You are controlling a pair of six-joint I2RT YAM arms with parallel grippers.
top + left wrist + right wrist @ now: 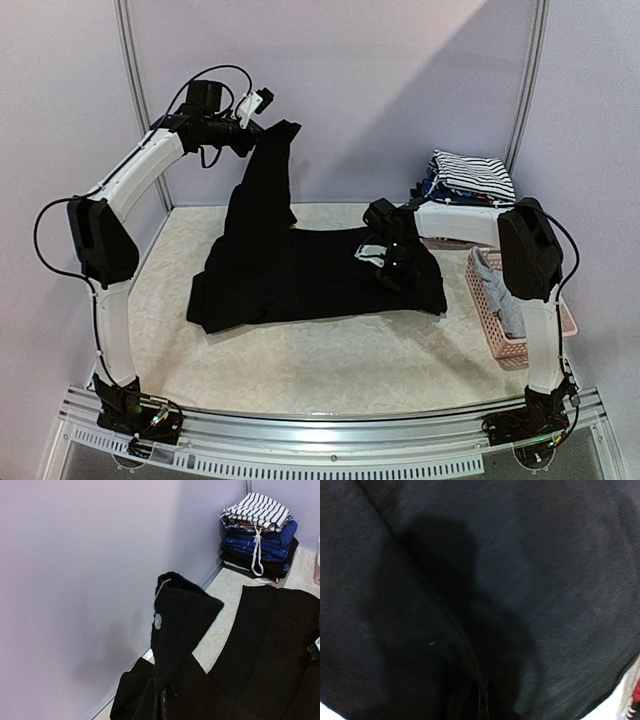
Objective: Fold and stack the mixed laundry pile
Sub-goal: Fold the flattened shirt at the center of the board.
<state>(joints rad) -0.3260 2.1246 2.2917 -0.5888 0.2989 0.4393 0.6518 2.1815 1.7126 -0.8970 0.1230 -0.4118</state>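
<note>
Here the plain black garment [300, 272] lies half-raised, pinched in the left tool [265, 133] and the right tool [481, 695].

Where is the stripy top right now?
In the top view the striped garment sits on top of the folded stack in the far right corner, just behind the pink basket.
</note>
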